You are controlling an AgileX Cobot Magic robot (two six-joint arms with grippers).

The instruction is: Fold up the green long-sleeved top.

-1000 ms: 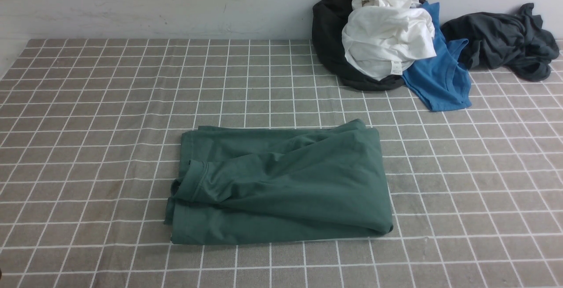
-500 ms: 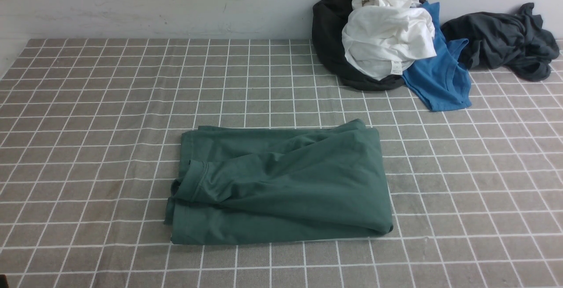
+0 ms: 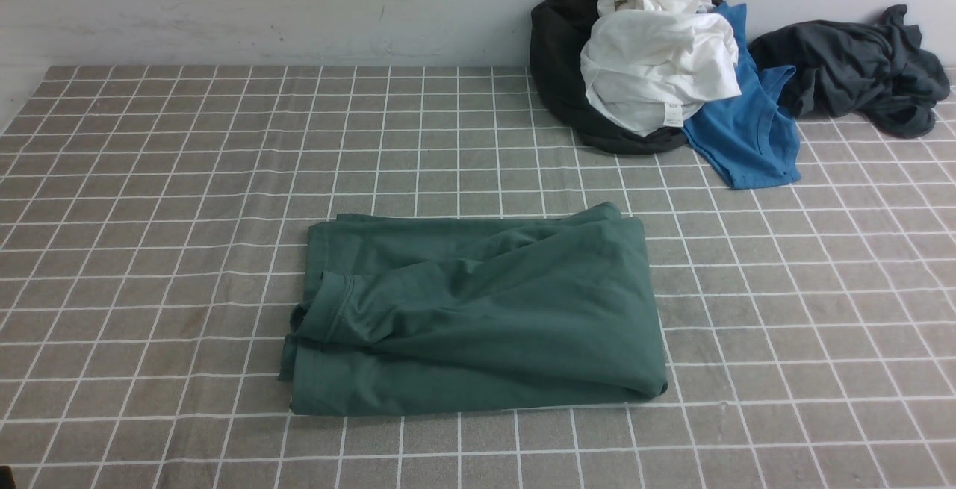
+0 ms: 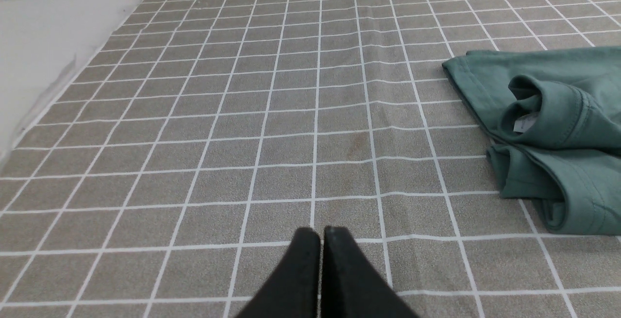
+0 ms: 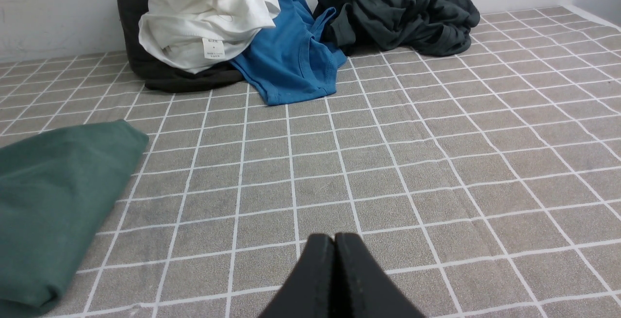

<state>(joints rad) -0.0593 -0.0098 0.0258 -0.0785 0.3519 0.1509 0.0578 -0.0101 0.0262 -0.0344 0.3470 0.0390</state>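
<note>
The green long-sleeved top (image 3: 478,313) lies folded into a rough rectangle in the middle of the checked tablecloth, a cuffed sleeve end showing on its left side. The left wrist view shows that left edge of the top (image 4: 553,128) with a small white label inside the cuff. The right wrist view shows its right edge (image 5: 53,201). My left gripper (image 4: 321,233) is shut and empty over bare cloth, well clear of the top. My right gripper (image 5: 335,238) is shut and empty too, off to the top's right. Neither gripper shows in the front view.
A heap of clothes sits at the back right against the wall: a black garment (image 3: 560,63), a white garment (image 3: 657,63), a bright blue T-shirt (image 3: 747,138) and a dark grey-black garment (image 3: 851,67). The table's left edge (image 4: 43,109) borders a white surface.
</note>
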